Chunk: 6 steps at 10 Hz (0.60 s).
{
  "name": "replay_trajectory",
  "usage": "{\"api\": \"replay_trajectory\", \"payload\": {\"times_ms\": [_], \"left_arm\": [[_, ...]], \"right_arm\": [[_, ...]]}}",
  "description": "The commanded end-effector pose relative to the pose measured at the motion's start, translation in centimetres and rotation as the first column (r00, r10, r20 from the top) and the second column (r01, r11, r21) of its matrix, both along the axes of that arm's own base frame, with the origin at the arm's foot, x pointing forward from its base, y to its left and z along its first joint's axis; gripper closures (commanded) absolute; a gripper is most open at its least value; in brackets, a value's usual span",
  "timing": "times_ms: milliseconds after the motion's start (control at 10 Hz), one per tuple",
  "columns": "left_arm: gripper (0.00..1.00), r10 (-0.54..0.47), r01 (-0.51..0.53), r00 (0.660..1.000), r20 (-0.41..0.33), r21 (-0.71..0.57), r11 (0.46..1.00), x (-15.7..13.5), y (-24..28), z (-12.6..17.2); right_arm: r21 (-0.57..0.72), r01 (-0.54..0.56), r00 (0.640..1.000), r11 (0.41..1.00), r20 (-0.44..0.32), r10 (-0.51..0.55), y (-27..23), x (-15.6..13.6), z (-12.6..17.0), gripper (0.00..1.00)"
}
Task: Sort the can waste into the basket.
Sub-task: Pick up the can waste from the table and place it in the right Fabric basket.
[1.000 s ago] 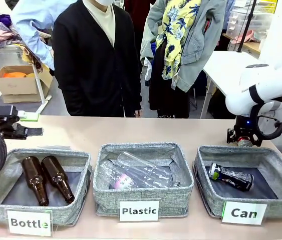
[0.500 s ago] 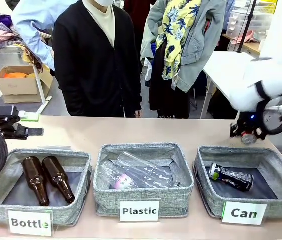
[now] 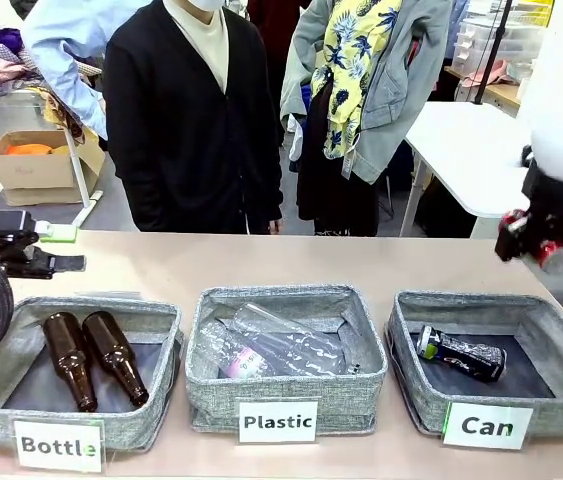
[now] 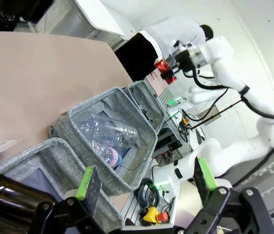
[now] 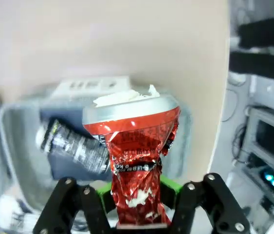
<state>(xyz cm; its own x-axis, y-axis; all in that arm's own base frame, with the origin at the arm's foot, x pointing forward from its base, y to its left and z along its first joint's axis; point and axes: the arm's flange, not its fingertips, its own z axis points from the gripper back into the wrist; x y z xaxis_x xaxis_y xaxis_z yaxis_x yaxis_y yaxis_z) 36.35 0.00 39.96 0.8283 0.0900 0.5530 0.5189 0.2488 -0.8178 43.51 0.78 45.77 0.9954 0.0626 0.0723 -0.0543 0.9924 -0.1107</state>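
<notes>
Beige surface (image 3: 361,262) behind it, the crushed shiny red can (image 5: 137,156) is clamped in the right claw (image 5: 136,214), raised at two o'clock of the grey fabric "Can" basket (image 3: 416,395), ready for dropping in.

The crushed red can (image 5: 136,161) is shiny, crinkled metal with a dull silver rim. The black can (image 3: 460,353) looks glossy. The Can basket (image 3: 561,323) is coarse grey woven cloth; the worktop (image 3: 291,262) is smooth, matt tan.

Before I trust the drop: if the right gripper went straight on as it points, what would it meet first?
Probably the grey fabric "Can" basket and the black Pepsi can inside; the right gripper holds the crushed red can above them, though depth is unclear.
</notes>
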Motion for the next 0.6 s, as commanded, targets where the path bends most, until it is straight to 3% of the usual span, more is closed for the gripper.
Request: {"api": "replay_trajectory", "payload": {"times_ms": [0, 100, 200, 300, 400, 500], "left_arm": [[0.0, -0.013, 0.013, 1.0, 0.005, 0.003, 1.0, -0.6, 0.1, 0.1], [0.0, -0.013, 0.013, 1.0, 0.005, 0.003, 1.0, -0.6, 0.1, 0.1], [0.0, -0.013, 0.013, 1.0, 0.005, 0.003, 1.0, -0.6, 0.1, 0.1], [0.0, -0.013, 0.013, 1.0, 0.005, 0.003, 1.0, -0.6, 0.1, 0.1], [0.0, -0.013, 0.013, 1.0, 0.005, 0.003, 1.0, -0.6, 0.1, 0.1], [0.0, -0.013, 0.013, 1.0, 0.005, 0.003, 1.0, -0.6, 0.1, 0.1]], "right_arm": [[-0.033, -0.325, 0.946, 0.945, -0.017, 0.325, 1.5, -4.1, -2.7, 1.0], [-0.078, -0.491, 0.871, 0.868, -0.026, 0.491, 2.4, -5.5, -3.7, 1.0], [-0.122, -0.646, 0.762, 0.754, -0.048, 0.646, 2.8, -6.5, -4.2, 1.0], [-0.1, -0.78, 0.624, 0.617, -0.071, 0.778, 2.8, -7.0, -4.8, 1.0], [-0.073, -0.85, 0.527, 0.522, -0.081, 0.846, 2.6, -7.4, -5.0, 1.0], [-0.015, -0.89, 0.456, 0.456, -0.076, 0.887, 2.3, -7.4, -5.0, 1.0]]}}
